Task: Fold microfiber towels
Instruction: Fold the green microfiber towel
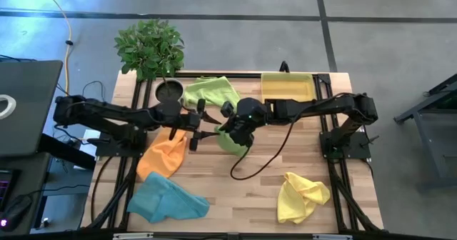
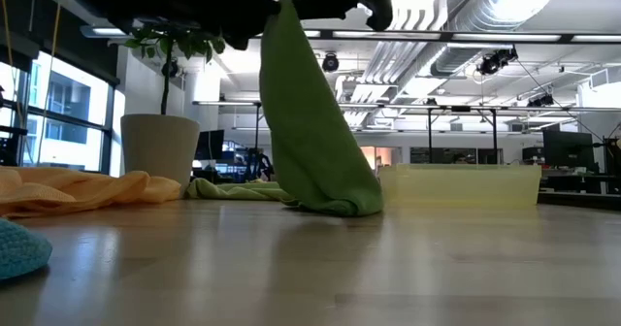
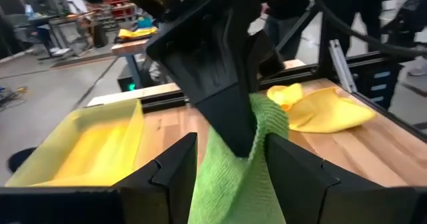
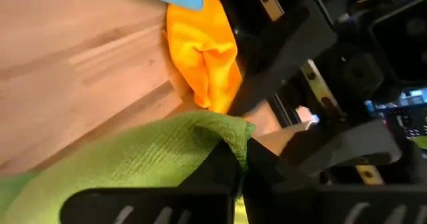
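My right gripper (image 1: 230,129) is shut on a lime green towel (image 2: 310,122) over the table's middle. My left gripper (image 1: 203,126) is open just left of it. Its two fingers stand on either side of the hanging towel (image 3: 233,184), right beside the right gripper's fingers (image 3: 233,104). A second lime green towel (image 1: 211,91) lies crumpled at the back. An orange towel (image 1: 164,154) lies left of centre. A light blue towel (image 1: 168,201) lies at the near left. A yellow towel (image 1: 303,196) lies at the near right. My right gripper pinches the towel's upper edge (image 4: 230,134) between its two shut fingers, coming from the table's right. The towel hangs below the fingers, and its lower end (image 2: 340,205) rests bunched on the table. My left gripper: whether its open fingers touch the cloth between them, I cannot tell.
A translucent yellow tray (image 1: 288,86) stands at the far right edge. A potted plant (image 1: 150,47) stands at the far left corner. A black cable (image 1: 264,161) loops over the table's middle. Bare wood shows at the near centre.
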